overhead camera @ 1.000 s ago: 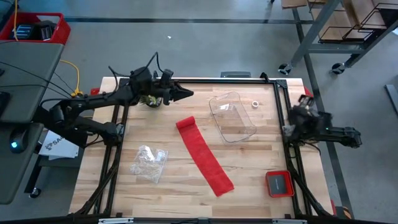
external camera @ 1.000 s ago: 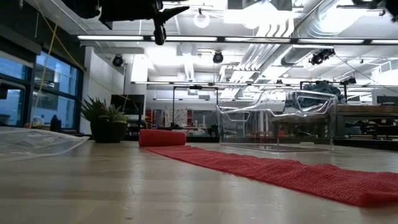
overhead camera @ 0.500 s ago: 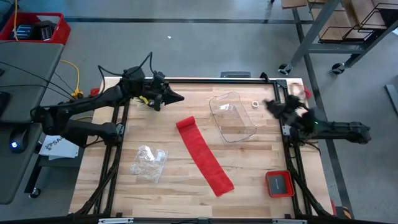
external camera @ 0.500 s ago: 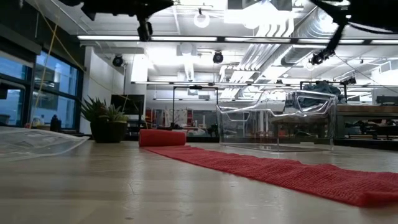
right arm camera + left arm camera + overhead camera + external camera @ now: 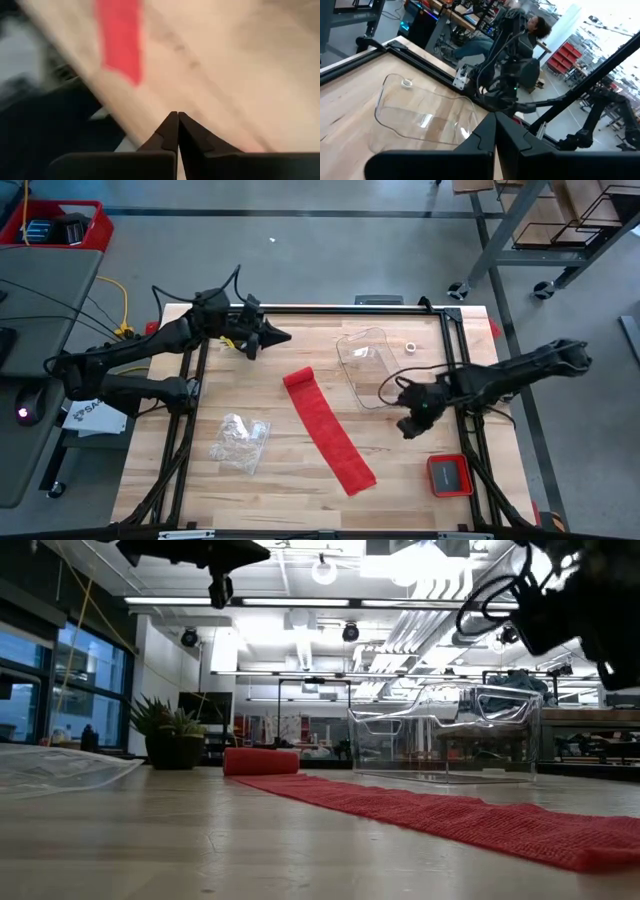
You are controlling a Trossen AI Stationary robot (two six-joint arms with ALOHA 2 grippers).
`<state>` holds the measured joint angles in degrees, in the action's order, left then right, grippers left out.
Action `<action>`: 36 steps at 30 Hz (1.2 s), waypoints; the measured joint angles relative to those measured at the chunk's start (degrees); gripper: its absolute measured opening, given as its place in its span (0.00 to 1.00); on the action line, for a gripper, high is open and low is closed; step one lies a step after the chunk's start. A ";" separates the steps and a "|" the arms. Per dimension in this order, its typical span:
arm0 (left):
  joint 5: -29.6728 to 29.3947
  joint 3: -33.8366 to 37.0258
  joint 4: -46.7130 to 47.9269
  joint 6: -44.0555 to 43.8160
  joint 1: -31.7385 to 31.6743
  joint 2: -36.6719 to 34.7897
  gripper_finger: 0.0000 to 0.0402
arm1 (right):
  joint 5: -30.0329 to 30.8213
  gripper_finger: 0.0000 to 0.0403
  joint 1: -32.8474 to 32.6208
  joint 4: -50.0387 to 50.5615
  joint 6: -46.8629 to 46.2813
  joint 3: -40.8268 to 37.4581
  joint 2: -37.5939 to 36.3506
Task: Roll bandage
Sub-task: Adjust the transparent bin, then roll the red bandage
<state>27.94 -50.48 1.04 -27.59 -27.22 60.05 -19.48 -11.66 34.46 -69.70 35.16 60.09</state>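
Bandage: lies flat on the table, centre, running from 11 to 5 o'clock, its 11 o'clock end rolled a little, so rolling is barely begun.

Right gripper: fingers pressed together, empty, apparently reaching toward the strip from 3 o'clock.

Left gripper: clenched, empty, parked at 11 o'clock.

The high view looks straight down on the whole table, the low view looks level across it from very near, and both share the bandage and the clear container.
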 joint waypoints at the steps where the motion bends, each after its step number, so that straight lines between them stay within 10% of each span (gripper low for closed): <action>1: -0.02 0.00 0.55 0.67 0.00 0.02 0.00 | 3.77 0.00 -0.24 -0.56 -1.79 -0.48 0.22; 7: -0.09 0.00 2.58 2.70 -0.15 0.04 0.00 | 22.71 0.00 2.53 2.75 -9.57 -1.32 0.38; 23: -11.75 0.08 26.92 11.05 -0.13 0.58 0.00 | 41.25 0.00 20.85 -1.26 -3.06 -1.32 0.40; 36: -12.46 0.07 26.32 12.55 0.20 18.20 0.01 | 39.09 0.00 26.79 3.53 17.22 10.49 -4.62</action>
<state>15.49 -50.41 27.35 -15.04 -27.03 78.25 19.61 15.13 37.99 -52.48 45.65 55.47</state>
